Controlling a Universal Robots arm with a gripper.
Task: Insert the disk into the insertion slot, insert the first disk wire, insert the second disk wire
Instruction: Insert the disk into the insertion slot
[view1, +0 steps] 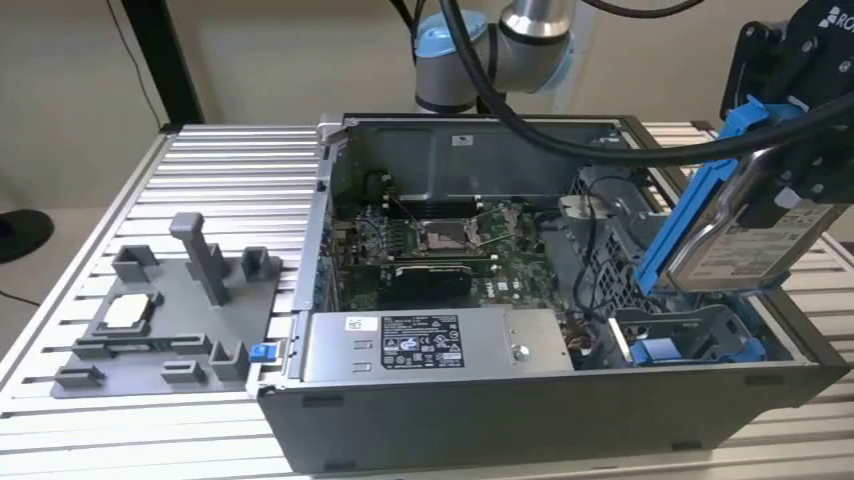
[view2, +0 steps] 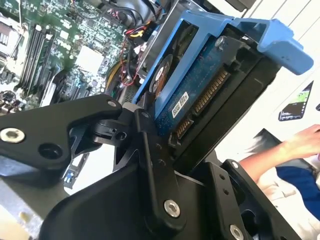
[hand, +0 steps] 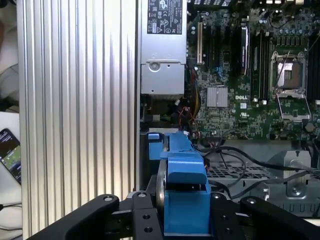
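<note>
On the exterior view's left, a grey fixture (view1: 160, 320) lay well apart from the work. In the middle, the open case (view1: 534, 420) held the motherboard (view1: 441, 240) and power supply (view1: 427, 345). At the right, the gripper (view1: 790, 195) was clamped on the disk (view1: 741, 235), holding it tilted on edge just above the slot (view1: 707, 325), likely to line its carrier up with the blue rails; the slot had no disk in it.

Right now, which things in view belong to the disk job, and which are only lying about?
Job:
disk, held tilted in the shut pincer
slot, below the disk

Lying about:
power supply
motherboard
grey jig, at the exterior view's left
phone
</note>
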